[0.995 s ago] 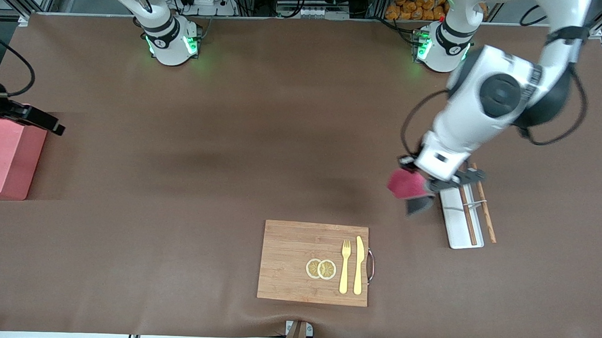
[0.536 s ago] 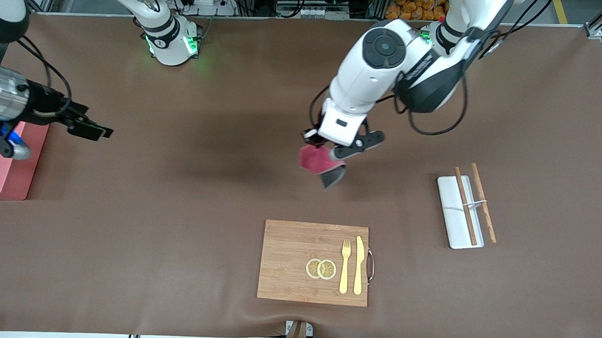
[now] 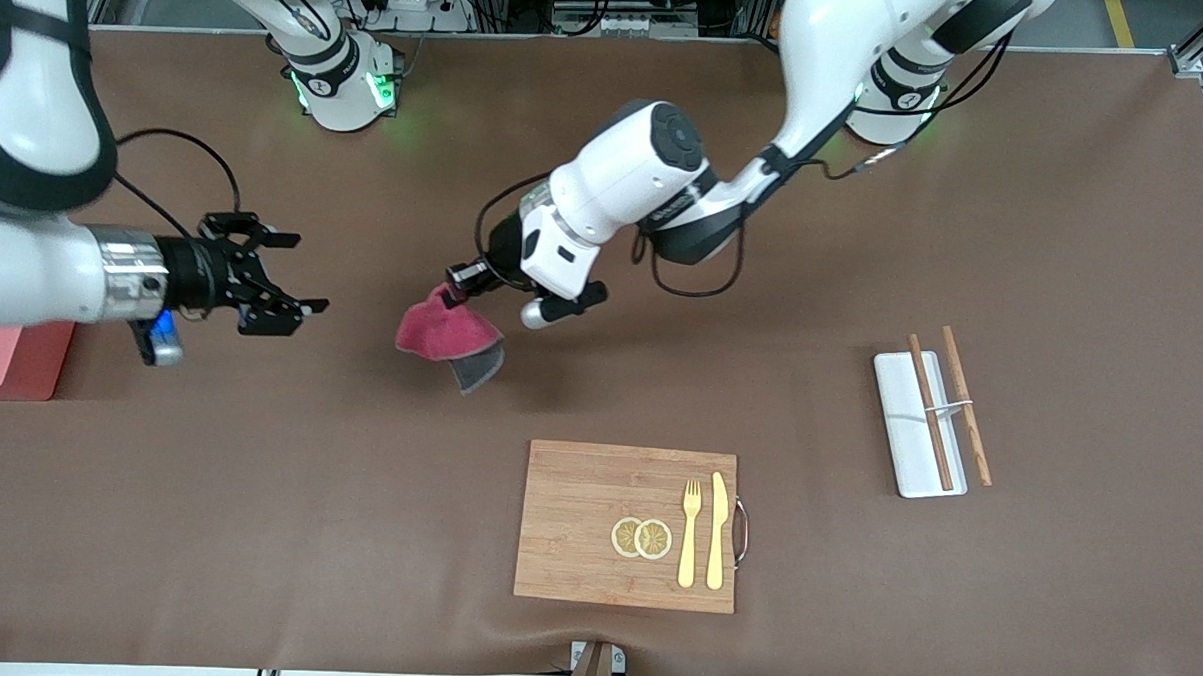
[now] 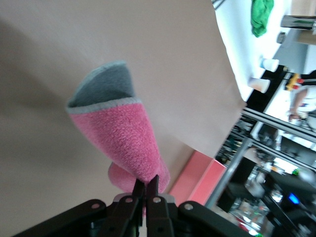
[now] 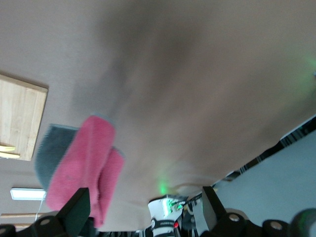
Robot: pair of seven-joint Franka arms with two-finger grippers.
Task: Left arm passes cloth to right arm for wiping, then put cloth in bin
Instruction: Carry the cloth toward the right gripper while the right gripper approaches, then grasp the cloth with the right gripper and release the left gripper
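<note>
Carrying the soft crimson-pink cloth with its dark grey reverse (image 3: 448, 338) toward the handover: left claw (image 3: 455, 291) pinched tight on one corner, the rest hanging limp in the air over bare brown tabletop (image 3: 605, 228), up-table from the rectangular bamboo cutting board (image 3: 596, 498) and toward the right arm's end from it. Right claw (image 3: 281, 277) spread wide, also off the tabletop, well apart from the board toward the right arm's end, facing the cloth with a clear gap between. Handover apparently about to begin, wiping and binning not yet started. Next, probably: closing that gap, right claw taking a free edge before any release, the loose fold likely to swing. Salmon-pink rectangular plastic bin (image 3: 5, 357) at the tabletop's edge past the right claw, partly hidden by the arm. On the board, yellow fork, knife and two citrus slices; flat white tray with wooden chopsticks toward the left arm's end from the board. Nothing standing between the claws.
</note>
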